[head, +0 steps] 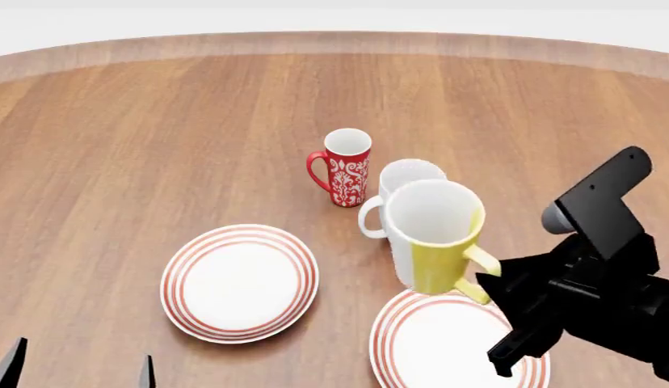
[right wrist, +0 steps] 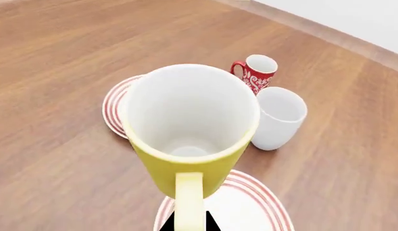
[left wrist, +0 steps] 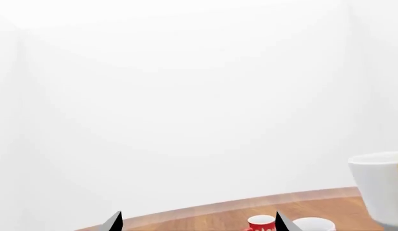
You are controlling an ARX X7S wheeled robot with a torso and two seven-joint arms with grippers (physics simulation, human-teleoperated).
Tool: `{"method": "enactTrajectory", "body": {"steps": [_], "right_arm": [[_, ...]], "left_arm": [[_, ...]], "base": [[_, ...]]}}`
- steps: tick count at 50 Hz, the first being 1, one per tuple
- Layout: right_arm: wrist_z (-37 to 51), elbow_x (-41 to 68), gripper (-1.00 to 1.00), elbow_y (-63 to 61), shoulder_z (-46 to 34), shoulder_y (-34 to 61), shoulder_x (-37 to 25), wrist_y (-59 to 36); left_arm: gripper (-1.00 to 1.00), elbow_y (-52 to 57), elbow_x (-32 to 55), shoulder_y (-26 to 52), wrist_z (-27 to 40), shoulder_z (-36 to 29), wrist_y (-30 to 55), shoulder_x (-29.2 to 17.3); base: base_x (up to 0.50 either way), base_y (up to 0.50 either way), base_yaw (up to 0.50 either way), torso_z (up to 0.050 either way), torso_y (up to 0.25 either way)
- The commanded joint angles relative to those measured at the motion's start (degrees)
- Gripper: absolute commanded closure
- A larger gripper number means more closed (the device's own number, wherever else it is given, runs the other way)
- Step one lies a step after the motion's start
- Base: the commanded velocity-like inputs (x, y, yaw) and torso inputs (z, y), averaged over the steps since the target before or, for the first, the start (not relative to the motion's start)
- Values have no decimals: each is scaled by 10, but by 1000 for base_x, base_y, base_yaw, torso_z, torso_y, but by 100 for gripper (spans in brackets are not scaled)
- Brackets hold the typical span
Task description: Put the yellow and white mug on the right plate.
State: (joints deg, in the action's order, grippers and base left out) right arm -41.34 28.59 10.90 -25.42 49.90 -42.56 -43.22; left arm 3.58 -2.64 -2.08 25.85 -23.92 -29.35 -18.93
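Rectangular wooden table carries everything. Right arm's black gripper is closed on the yellow handle of the yellow and white mug, holding it upright in the air, over the far rim of the right plate, not touching it. Left plate lies beside, apart. White mug stands just behind the held mug, red patterned mug touching or nearly touching it. Left gripper: only the tips show, spread apart, nothing between.
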Motion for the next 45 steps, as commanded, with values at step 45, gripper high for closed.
{"method": "enactTrajectory", "body": {"steps": [45], "right_arm": [[-7,-38,100,63,-12,-14,23,38]], "left_arm": [[-100,2,-2,6,-6,5,15,4]], "base": [[0,0,0,0,0]]}}
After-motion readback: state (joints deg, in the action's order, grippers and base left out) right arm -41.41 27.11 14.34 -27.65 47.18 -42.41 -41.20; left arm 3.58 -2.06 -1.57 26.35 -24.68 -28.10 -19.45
